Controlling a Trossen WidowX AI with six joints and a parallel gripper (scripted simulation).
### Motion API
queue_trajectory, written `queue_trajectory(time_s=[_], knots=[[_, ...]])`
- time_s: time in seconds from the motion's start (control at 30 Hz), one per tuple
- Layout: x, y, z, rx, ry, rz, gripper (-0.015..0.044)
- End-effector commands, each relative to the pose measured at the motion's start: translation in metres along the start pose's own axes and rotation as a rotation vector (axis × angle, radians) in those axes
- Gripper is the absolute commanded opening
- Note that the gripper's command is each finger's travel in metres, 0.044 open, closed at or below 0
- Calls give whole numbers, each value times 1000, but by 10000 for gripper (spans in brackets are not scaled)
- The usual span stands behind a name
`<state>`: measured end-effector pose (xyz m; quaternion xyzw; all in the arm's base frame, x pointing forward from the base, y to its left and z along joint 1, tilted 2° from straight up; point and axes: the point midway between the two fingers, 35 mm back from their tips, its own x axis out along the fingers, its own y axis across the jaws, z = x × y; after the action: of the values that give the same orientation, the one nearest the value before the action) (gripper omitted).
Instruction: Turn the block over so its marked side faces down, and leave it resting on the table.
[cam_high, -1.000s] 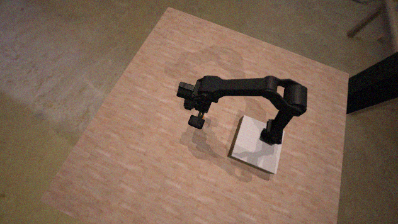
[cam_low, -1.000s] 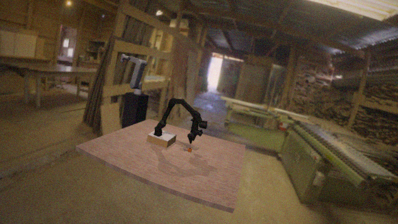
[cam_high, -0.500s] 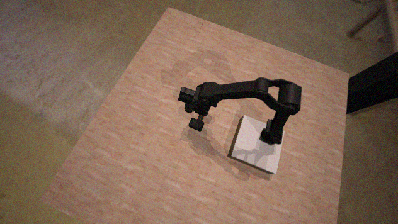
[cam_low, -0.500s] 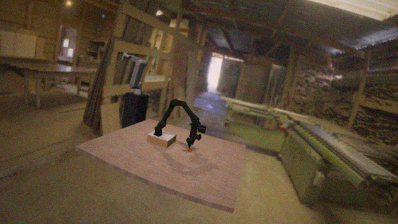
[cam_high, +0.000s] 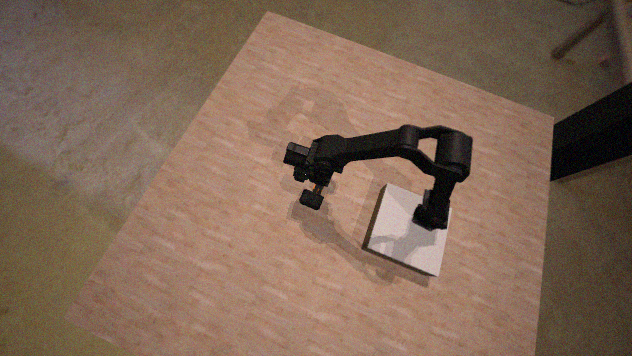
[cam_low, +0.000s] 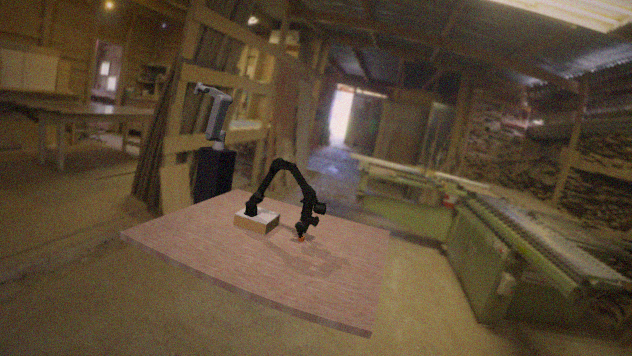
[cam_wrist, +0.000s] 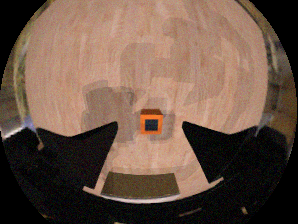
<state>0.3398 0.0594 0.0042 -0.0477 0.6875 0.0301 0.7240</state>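
The block (cam_wrist: 151, 131) (cam_low: 301, 239) is a small orange cube resting on the table (cam_high: 225, 225) (cam_low: 200, 255) (cam_wrist: 65, 60). In the wrist view its dark square mark faces up toward the camera, and a darker orange side shows at its far edge. In the top view the arm hides most of it; only a bit of orange shows. My gripper (cam_wrist: 150, 125) (cam_low: 301, 234) is open and empty, pointing down above the block. In the wrist view the block appears centred between the two black fingertips, which stand well apart from it.
The arm's base stands on a white-topped box (cam_high: 395, 210) (cam_low: 267, 217), whose side (cam_wrist: 140, 184) shows low in the wrist view. A black pedestal (cam_high: 595, 132) (cam_low: 215, 175) stands beyond the table edge, carrying a grey device (cam_low: 218, 115). Arm shadows lie on the table.
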Motion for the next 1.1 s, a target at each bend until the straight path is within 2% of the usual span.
queue_trajectory(time_s=[0.0, 0.3, 0.7, 1.07], knots=[[11, -1, -3, 3, 14, -4, 440], [22, -1, -4, 3, 14, -4, 440], [22, -1, -4, 3, 14, -4, 125], [22, -1, -4, 3, 14, -4, 52]])
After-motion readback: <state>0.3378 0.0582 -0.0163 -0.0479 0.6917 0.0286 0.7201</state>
